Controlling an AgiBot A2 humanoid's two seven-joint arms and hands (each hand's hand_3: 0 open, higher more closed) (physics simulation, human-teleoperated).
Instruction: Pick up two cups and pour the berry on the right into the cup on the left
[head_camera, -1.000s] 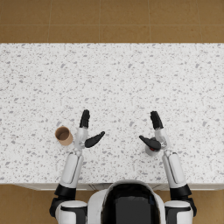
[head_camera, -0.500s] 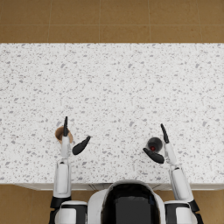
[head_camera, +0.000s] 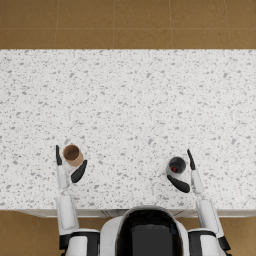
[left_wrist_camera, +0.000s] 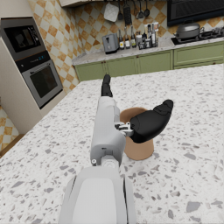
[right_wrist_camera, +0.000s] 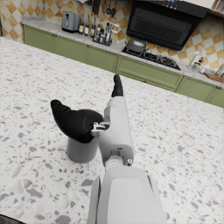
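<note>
No legible text, label, brand or number on anything here.

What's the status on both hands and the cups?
Left hand open around brown cup. Right hand open around gray cup, berry inside. Both cups on counter. Nothing blocking.

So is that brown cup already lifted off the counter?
No: in the left wrist view the brown cup stands on the speckled counter, with the left hand spread around it.
</note>
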